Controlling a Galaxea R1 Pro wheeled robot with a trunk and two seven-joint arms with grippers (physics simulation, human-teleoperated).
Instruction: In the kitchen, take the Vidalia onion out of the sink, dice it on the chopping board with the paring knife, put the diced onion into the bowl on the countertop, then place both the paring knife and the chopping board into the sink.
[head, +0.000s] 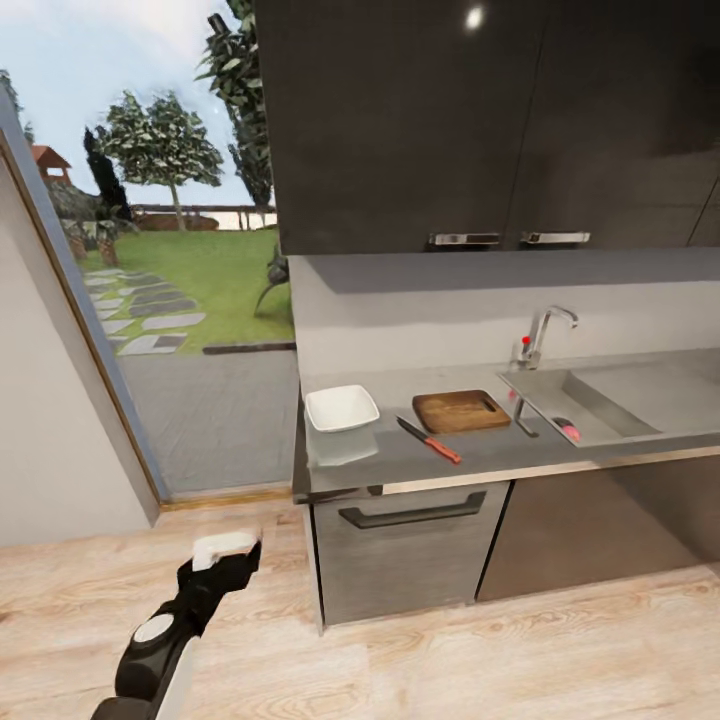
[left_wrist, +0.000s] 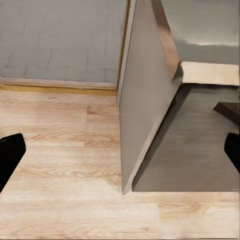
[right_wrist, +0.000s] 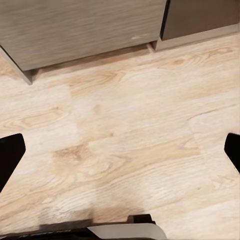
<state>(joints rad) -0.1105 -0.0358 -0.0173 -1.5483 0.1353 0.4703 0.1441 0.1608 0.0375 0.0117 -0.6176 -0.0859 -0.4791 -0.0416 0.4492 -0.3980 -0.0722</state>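
stage: robot is standing off from the countertop (head: 480, 455), nothing picked up yet, arms hanging low over the wood floor (head: 560, 650)
onion: something small and pinkish is lying at the near edge of the sink (head: 640, 400), probably the onion (head: 571, 431), too small to be sure
key relation: from the left gripper (head: 228, 560) the sink is lying up at about 2 o'clock, well apart, with the counter in between; judging by the layout, the right arm is likely sitting nearer the sink side
knife: paring knife (head: 430, 440) is lying flat just beside the chopping board (head: 462, 410), blade pointing to about 10 o'clock, handle to 4 o'clock
bowl: bowl (head: 341, 408) is sitting at 9 o'clock of the board, apart from it
left fingers: spread wide, holding nothing
right fingers: right gripper (right_wrist: 120, 150) spread wide too, empty, aiming at floor in front of the cabinet (right_wrist: 85, 30)
writing: no brand, label or text readable anywhere
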